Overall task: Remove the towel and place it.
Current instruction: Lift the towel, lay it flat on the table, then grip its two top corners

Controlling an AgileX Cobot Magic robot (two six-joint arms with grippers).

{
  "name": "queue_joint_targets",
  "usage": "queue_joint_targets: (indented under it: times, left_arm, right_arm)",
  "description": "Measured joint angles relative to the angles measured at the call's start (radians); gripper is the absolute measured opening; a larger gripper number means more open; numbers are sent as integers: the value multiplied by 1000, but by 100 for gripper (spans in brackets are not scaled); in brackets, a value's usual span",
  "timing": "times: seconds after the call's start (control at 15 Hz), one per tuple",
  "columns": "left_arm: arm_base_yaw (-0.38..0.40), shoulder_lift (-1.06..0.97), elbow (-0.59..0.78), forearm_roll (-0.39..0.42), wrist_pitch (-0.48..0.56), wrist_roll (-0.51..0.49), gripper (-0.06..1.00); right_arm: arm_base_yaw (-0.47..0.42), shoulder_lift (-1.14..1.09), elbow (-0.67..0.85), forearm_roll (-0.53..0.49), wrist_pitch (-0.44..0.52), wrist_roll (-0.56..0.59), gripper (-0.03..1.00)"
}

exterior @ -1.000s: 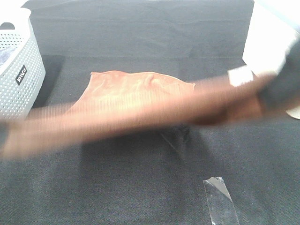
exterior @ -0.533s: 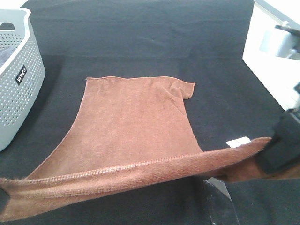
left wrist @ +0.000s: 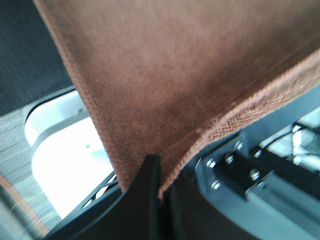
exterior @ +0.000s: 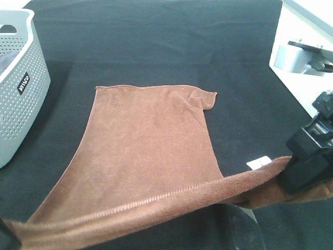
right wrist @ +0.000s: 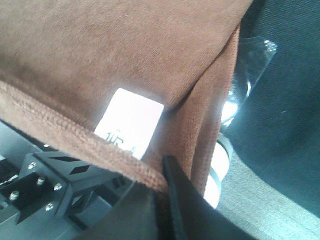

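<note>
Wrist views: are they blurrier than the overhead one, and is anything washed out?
Overhead view: sharp, stitching on the towel is crisp, but the white surface at right is overexposed. Left wrist view: soft focus on the weave, white base blown out. Right wrist view: the tag glares white, print barely legible.

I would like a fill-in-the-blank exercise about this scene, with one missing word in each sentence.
The towel lies partly on a ____ table cloth. The perforated basket is ____ in colour. The small label near the right gripper is ____.
Missing words: black, grey, white.
</note>
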Motion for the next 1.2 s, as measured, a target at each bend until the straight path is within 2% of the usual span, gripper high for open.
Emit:
queue_joint_targets:
  times: [0.33,0.47,0.67,0.87,1.07,1.2]
  left_arm:
    - [-157,14,0,66,-29,-168,0]
    - [-225,14,0,92,-30,-226,0]
    - [-293,14,35,75,-30,-264,0]
    - [-314,14,78,34,-31,-279,0]
    - [-314,14,82,29,-30,-290,0]
    - [-314,26,82,36,-30,-305,0]
  right_arm:
    - [0,0,9,-1,74,0,0]
    - [-3,0,66,14,80,0,0]
    - [-3,-4,145,54,80,1,0]
    - [-9,-38,209,93,84,4,0]
    - [-11,-40,298,118,82,4,0]
    - [-11,-40,298,125,79,4,0]
